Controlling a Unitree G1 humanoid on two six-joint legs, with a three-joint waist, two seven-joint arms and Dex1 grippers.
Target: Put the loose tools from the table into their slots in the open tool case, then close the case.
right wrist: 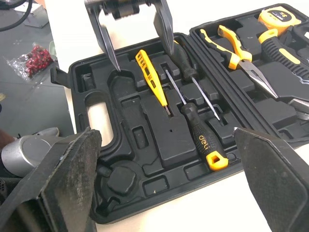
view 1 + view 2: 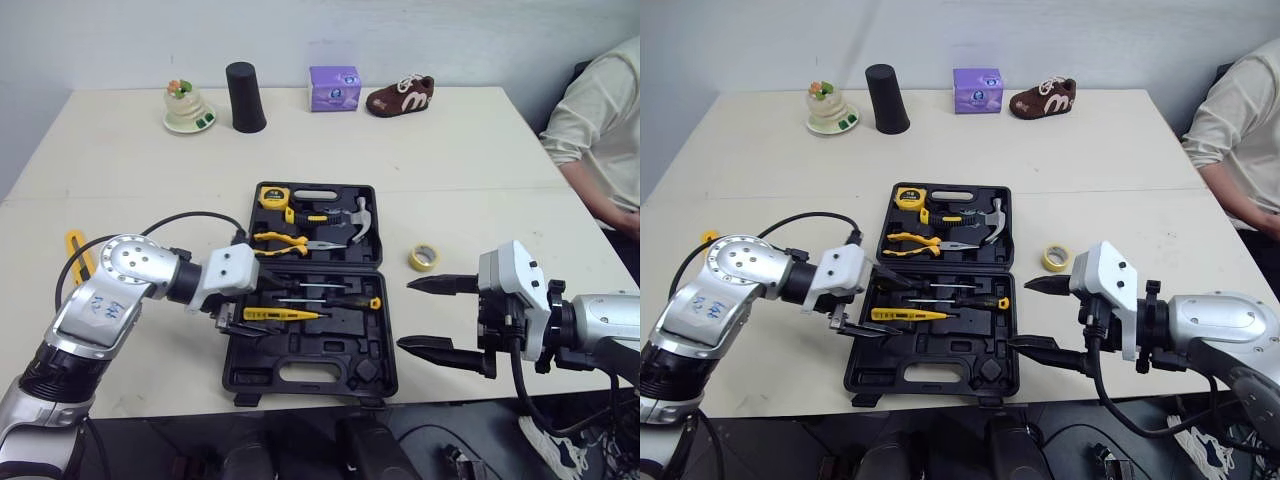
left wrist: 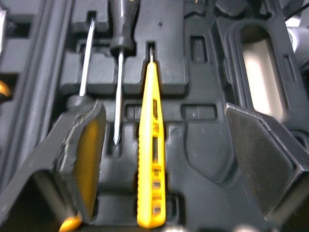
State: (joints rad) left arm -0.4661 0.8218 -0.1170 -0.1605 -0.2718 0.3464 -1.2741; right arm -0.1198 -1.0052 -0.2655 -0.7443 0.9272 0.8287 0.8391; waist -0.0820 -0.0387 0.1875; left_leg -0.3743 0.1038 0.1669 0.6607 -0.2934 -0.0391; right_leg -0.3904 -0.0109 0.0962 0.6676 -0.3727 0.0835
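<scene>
Two grippers, both spread wide and holding nothing. Tool case (image 2: pixel 310 362) lies open mid-table, lid half far, tray half near.

Left gripper (image 2: pixel 262 302) is at the left edge of the tray half, with one finger on each side of the yellow tester pen (image 2: pixel 285 314) and neither touching it. The pen lies flat in its slot with its tip pointing right. Just beyond it are two screwdrivers (image 2: pixel 335 299), also seated, the nearer one with a black handle and yellow end cap.

Right gripper (image 2: pixel 403 314) hangs just off the case's right edge, its fingers pointing left toward the tray and its jaws apart.

Lid half holds the tape measure (image 2: pixel 272 196) at its far-left corner, the yellow-handled pliers (image 2: pixel 290 241) and the hammer (image 2: pixel 358 222) on the right.

Loose on the table (image 2: pixel 470 150):
- A yellow tape roll (image 2: pixel 424 257) lies right of the case, near the right gripper's far finger.
- A yellow tool (image 2: pixel 78 252) lies far left, partly behind the left arm, so I can't tell what it is.

Along the far edge stand a black cup (image 2: pixel 244 97), a purple box (image 2: pixel 334 88) and a brown shoe (image 2: pixel 400 96). A person's sleeve (image 2: pixel 600 110) shows at the right.
</scene>
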